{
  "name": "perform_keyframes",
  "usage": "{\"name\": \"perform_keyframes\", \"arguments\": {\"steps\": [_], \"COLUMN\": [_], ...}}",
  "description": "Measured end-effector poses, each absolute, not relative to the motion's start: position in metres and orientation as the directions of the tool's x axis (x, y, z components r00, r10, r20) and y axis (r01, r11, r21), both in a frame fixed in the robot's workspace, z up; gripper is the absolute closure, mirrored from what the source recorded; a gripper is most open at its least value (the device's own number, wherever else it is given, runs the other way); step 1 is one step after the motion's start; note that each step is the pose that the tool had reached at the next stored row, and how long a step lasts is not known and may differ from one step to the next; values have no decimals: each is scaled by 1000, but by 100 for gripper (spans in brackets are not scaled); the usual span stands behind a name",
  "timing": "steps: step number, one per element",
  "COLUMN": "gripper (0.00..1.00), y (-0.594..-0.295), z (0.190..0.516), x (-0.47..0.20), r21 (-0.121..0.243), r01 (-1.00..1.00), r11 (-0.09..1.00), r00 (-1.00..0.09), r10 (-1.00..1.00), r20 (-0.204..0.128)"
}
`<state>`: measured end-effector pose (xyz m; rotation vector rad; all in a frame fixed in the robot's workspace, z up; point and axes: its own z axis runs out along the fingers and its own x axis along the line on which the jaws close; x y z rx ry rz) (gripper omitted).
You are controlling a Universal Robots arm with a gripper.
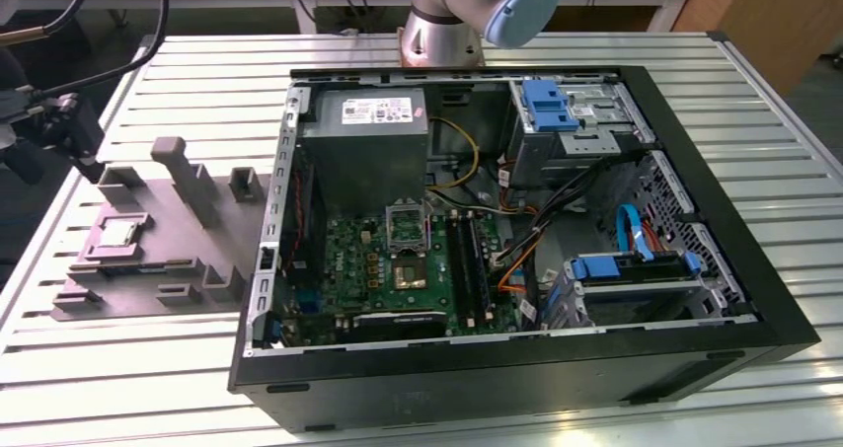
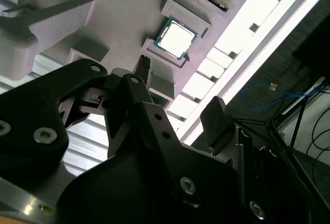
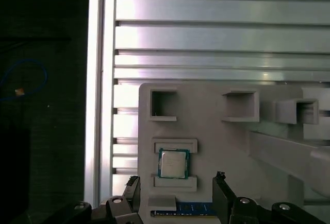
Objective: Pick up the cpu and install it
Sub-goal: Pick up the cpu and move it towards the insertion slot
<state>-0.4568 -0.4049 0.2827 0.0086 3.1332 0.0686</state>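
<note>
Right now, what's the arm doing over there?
The gripper hangs open and empty over the grey-purple tray on the slatted table. Its fingers are spread wider than the cpu. The cpu lies flat in its tray recess, not yet picked up. The open computer case sits beside the tray, toward the exterior view's right.

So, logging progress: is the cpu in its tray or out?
In: the cpu lies flat in a tray recess; the open end effector holds nothing.
</note>
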Motion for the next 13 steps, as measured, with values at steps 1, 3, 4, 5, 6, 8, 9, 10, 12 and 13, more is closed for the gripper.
{"name": "perform_keyframes", "arguments": {"steps": [1, 3, 4, 5, 6, 8, 9, 10, 12, 13], "gripper": [34, 34, 34, 34, 34, 34, 34, 34, 34, 34], "y": [-405, -406, -406, -406, -406, -407, -407, -407, -407, -407], "z": [281, 278, 277, 276, 276, 275, 275, 275, 274, 274], "x": [-457, -457, -457, -457, -457, -457, -457, -457, -457, -457], "r21": [44, 44, 44, 44, 44, 44, 44, 44, 44, 44], "r01": [6, 7, 8, 8, 9, 9, 9, 10, 10, 11], "r11": [999, 999, 999, 999, 999, 999, 999, 999, 999, 999], "r00": [-1000, -1000, -1000, -1000, -1000, -1000, -1000, -1000, -1000, -1000], "r10": [6, 8, 8, 9, 9, 10, 10, 10, 11, 12], "r20": [-8, -8, -8, -8, -8, -7, -7, -8, -8, -8]}}
